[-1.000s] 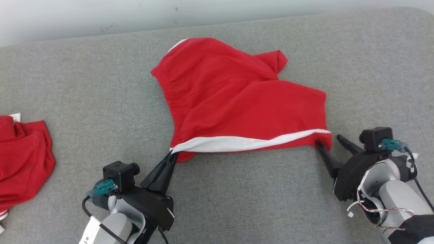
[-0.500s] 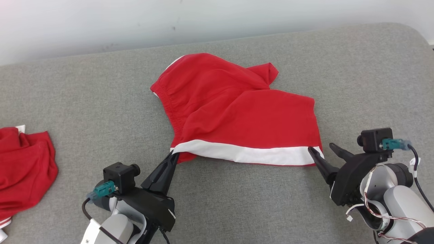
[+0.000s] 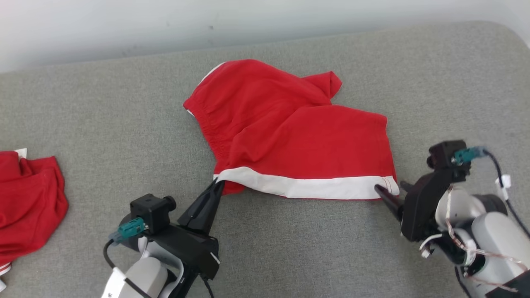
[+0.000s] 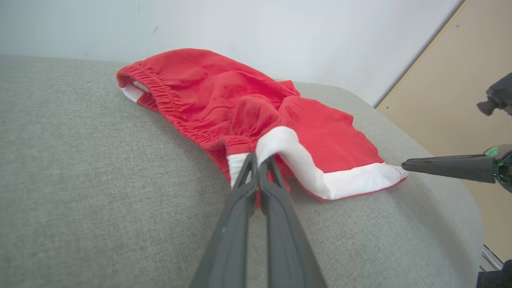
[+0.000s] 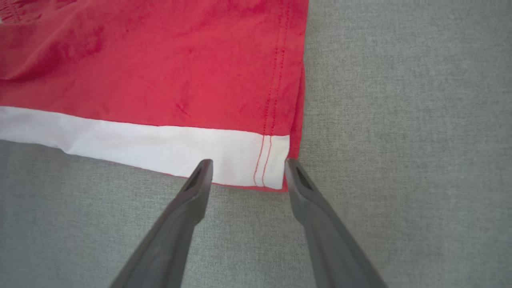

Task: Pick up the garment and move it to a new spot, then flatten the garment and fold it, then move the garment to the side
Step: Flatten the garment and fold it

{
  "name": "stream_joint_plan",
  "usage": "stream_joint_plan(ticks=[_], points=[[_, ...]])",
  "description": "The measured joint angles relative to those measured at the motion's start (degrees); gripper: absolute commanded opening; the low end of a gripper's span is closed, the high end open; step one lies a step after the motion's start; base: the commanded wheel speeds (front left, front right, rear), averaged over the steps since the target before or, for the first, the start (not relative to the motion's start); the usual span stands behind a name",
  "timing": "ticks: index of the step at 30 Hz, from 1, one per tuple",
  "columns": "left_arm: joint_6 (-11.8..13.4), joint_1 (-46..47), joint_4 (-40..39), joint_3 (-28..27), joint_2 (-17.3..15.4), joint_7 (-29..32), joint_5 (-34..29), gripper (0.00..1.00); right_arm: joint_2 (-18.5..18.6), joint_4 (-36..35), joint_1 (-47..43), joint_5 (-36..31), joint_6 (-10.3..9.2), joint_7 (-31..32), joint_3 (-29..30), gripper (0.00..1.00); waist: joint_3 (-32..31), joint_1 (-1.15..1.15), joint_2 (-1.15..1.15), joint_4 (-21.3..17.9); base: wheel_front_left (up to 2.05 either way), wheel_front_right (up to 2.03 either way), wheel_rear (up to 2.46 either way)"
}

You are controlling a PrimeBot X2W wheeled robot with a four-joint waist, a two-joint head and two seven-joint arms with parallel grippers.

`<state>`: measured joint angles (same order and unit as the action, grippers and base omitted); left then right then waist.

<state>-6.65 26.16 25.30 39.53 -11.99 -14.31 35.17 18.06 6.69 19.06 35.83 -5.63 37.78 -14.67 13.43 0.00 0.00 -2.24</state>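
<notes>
Grey woven-cloth table top (rounded far corner), pale scuffed wall [image 3: 124, 25] behind, tan panel [image 4: 460, 80] beside

Both the left tool [image 3: 218, 185] and the right tool [image 3: 389, 187] have two long, dark grey fingers tapering to narrow tips; behind the fingers a small black camera cube [image 3: 149, 210] with a round lens sits on a black mount; a teal connector [image 3: 130, 229] plugs in beside the cube; a black cable [image 3: 108, 258] loops away below the cube; past the cube the forearm [image 3: 140, 279] is pale grey and rounded; below the right arm's cube run thin red and white wires [image 3: 459, 244]; a white tag [image 3: 505, 181] clips its cable.
</notes>
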Motion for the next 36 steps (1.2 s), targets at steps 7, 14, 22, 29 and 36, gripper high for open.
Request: stream_joint_plan(ticks=[7,14,22,29,36], points=[[-0.4,1.1,-0.1,0.5,1.1,0.0,-1.0,0.00,0.5,-0.5,2.7,0.5,-1.02,6.3,1.8,0.82,1.9,0.00,0.01,0.6,0.00,0.00,0.00],[-0.4,2.4,0.0,0.5,1.2,-0.1,-1.0,0.00,0.1,0.1,3.0,0.4,-1.46,11.0,2.7,0.75,3.5,0.00,0.00,1.4,0.00,0.00,0.00],[-0.4,2.6,0.3,0.5,1.0,-0.1,-1.0,0.00,-1.2,0.6,4.0,-0.7,-1.49,13.9,4.1,0.87,4.2,0.00,0.00,1.8,0.00,0.00,0.00],[-0.4,2.8,1.1,0.5,1.1,-0.1,-0.9,0.00,-2.5,0.8,4.0,-1.9,-1.51,15.1,5.8,0.00,4.4,0.00,0.00,2.0,0.00,0.00,0.00],[-0.2,3.7,1.6,-1.5,1.9,-0.1,-0.8,0.00,-2.5,-0.8,6.5,-3.5,-1.51,12.3,7.0,0.00,3.6,0.00,0.01,2.2,0.00,0.00,0.00]])
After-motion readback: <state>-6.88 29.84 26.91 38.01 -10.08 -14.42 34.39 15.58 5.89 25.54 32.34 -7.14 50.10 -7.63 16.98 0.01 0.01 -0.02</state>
